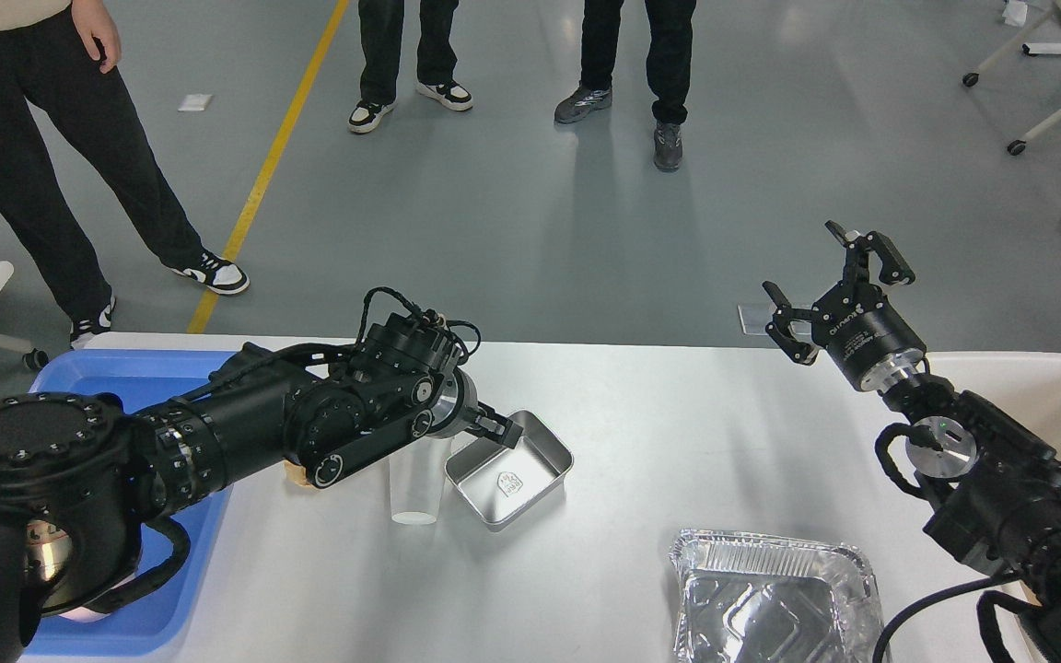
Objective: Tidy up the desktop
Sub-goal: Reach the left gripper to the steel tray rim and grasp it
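Our white desktop (641, 405) fills the lower part of the head view, its long axis running left to right across us and its far edge toward the grey floor. At its left end sits the blue tray (139, 373), mostly covered by our left arm; what it holds we cannot tell. At the desktop's far right end lies a beige bin (1060, 405), its inside hidden behind our right arm. Near the desktop's front edge, right of centre, rests a crinkled foil tray (775, 599), empty. Around the desktop's middle, a small steel tin (510, 470) sits tilted, empty, with our left gripper (494, 425) pinching its rim. Just left of the tin stands a clear plastic cup (417, 488), upright. Our right gripper (839, 290) hangs spread above the desktop's far right edge.
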Controlling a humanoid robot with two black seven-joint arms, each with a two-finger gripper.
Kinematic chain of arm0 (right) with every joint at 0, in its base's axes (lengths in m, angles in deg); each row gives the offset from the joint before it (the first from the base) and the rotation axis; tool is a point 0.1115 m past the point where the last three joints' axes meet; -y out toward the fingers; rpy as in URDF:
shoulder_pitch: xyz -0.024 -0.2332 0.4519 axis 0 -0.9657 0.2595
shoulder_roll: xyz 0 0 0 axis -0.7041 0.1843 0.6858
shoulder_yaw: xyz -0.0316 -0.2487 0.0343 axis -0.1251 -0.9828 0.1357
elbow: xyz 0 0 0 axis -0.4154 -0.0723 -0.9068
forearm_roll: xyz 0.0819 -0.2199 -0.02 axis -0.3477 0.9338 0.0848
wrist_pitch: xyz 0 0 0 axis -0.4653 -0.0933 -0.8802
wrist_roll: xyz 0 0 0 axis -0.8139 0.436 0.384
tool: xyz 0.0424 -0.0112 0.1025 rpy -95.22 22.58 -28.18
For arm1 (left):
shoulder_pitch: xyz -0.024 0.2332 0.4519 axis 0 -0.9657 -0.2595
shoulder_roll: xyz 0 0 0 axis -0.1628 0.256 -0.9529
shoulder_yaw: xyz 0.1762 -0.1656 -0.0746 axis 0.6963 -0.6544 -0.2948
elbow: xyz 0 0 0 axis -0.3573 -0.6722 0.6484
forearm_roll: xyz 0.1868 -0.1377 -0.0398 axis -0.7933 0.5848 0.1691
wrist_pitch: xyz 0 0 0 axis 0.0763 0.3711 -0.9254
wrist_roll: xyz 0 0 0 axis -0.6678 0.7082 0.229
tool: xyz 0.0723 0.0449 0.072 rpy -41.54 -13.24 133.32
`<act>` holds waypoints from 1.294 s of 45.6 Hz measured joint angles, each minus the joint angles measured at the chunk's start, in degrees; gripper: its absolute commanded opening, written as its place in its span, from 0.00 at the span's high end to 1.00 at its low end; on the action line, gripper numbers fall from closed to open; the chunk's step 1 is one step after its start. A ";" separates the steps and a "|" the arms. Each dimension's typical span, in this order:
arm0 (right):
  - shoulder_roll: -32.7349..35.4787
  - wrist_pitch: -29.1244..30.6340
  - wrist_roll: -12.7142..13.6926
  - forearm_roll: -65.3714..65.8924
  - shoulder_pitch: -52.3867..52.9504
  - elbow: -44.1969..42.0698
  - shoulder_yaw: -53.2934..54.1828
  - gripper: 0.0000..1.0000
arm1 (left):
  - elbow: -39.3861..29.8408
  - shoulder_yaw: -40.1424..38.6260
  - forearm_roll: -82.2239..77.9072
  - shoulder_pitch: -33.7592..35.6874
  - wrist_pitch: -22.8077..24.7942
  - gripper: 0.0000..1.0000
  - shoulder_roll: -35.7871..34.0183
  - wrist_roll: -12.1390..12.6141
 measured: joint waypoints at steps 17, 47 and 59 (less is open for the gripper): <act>0.03 0.02 0.00 0.00 -0.40 0.09 0.00 0.00 | 4.61 2.77 -1.85 -0.90 -0.97 0.22 3.86 -1.07; 0.03 0.02 -0.07 0.00 -0.79 0.45 0.00 0.00 | 9.57 5.66 -2.27 -4.66 -4.80 0.51 7.82 -0.83; 0.03 0.02 -0.08 0.00 -0.79 0.45 0.00 0.00 | 10.17 5.65 -2.18 -5.53 -5.63 0.86 8.20 -0.40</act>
